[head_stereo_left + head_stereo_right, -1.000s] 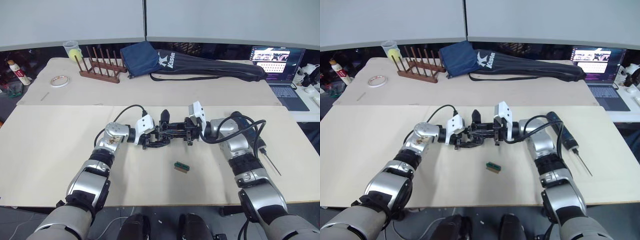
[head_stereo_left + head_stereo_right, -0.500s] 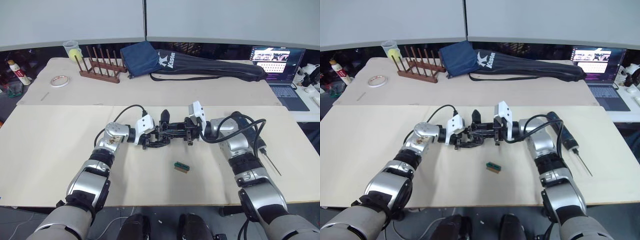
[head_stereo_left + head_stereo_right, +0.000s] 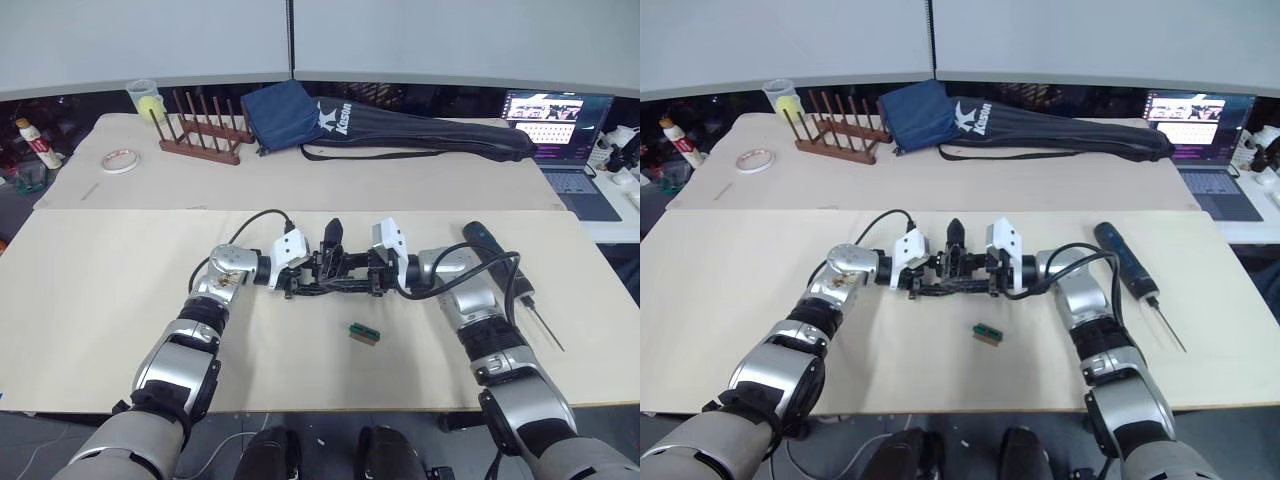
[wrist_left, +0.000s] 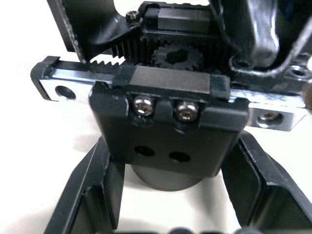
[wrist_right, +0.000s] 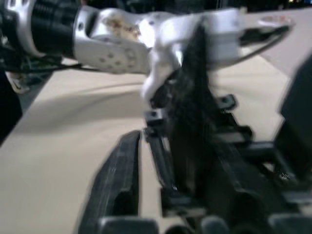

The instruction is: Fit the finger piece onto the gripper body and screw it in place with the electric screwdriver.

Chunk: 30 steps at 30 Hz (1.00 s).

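Green block [image 3: 364, 334] lies near, apparently clear of gripper body [image 3: 336, 275].

black gripper body [image 3: 335, 270], dark blue electric screwdriver [image 3: 492, 252], green block [image 3: 363, 334]

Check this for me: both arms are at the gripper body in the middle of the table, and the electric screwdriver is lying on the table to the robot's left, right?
Not quite. The electric screwdriver lies on the table to the robot's right, beyond the right arm, as the right eye view shows. The rest holds: both arms meet at the gripper body mid-table.
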Available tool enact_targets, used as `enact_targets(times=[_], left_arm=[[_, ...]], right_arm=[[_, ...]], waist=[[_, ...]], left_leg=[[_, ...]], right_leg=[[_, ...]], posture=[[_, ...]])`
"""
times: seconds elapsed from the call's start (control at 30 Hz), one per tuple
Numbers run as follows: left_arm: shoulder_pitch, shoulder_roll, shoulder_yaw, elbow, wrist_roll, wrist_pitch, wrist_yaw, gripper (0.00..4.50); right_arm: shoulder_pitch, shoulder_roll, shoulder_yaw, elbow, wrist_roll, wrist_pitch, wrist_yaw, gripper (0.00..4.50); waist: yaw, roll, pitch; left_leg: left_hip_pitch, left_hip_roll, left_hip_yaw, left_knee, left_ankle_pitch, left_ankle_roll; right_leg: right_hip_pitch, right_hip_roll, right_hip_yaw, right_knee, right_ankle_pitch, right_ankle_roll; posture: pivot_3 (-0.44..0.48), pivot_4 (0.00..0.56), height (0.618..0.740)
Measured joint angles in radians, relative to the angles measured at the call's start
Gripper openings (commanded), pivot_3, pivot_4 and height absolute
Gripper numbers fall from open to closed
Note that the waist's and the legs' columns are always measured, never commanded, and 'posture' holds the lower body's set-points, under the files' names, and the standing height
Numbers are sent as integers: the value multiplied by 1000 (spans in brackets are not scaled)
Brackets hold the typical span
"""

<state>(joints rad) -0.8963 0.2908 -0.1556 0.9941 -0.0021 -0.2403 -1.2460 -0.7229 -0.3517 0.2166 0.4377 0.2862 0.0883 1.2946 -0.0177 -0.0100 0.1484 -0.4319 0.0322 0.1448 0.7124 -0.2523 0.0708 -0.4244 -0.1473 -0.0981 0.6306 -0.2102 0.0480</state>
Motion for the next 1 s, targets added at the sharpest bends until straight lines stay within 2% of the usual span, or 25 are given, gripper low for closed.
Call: enact_targets(times=[0.23, 0.63, 0.7, 0.77, 0.8, 0.9, 0.97, 1.0], left_arm=[[-3, -21, 1, 1, 0, -5, 0, 2281], [-9, -46, -1, 20, 2, -20, 13, 2281], [-17, -50, -5, 27, 7, -14, 17, 3317], [-19, -46, -11, 35, 22, -2, 29, 4161], [-19, -39, -14, 42, 28, 1, 30, 4491], [-17, -11, -13, 23, 30, 19, 23, 4500], [39, 63, 2, -94, -3, 92, -22, 4500], [80, 120, 20, -159, -26, 127, -54, 4500]], right_arm=[[21, -63, -5, -121, -6, 95, -17, 2776], [62, -225, -124, -384, 97, 323, -68, 2776], [86, -282, -144, -444, 127, 392, -76, 2776], [108, -356, -165, -505, 140, 484, -96, 2776], [115, -391, -171, -523, 142, 523, -105, 3025], [146, -517, -181, -589, 127, 658, -151, 3872], [153, -631, -180, -601, 92, 805, -218, 4467], [152, -686, -184, -581, 77, 860, -240, 4467]], waist=[[9, 0, 1], [15, -1, 2], [18, -1, 2], [18, -1, 2], [18, -1, 2], [17, -1, 3], [10, -1, 3], [1, -1, 3]], left_leg=[[-5, -1, -1, 1, -1, 1], [-6, -1, -3, 2, -2, 3], [-6, -1, -2, 2, -2, 3], [-6, -1, -3, 2, -3, 5], [-6, -1, -3, 2, -3, 5], [-7, 0, -3, 2, -3, 5], [-9, 0, -2, 2, -2, 3], [-10, 0, -1, 1, -1, 2]], right_leg=[[-1, 0, -2, -1, 0, 1], [-1, -1, -3, -3, 0, 1], [-1, -2, -3, -3, 1, 1], [-2, -2, -3, -3, 1, 1], [-2, -2, -3, -2, 1, 1], [-4, -2, -3, -2, 1, 0], [-6, -2, -2, -2, 1, 0], [-9, -2, -1, -2, 1, -1]], posture=[[0, 150, 730], [0, 150, 730], [0, 150, 730], [0, 150, 730], [0, 150, 730], [0, 150, 730], [0, 150, 730], [0, 150, 730]])
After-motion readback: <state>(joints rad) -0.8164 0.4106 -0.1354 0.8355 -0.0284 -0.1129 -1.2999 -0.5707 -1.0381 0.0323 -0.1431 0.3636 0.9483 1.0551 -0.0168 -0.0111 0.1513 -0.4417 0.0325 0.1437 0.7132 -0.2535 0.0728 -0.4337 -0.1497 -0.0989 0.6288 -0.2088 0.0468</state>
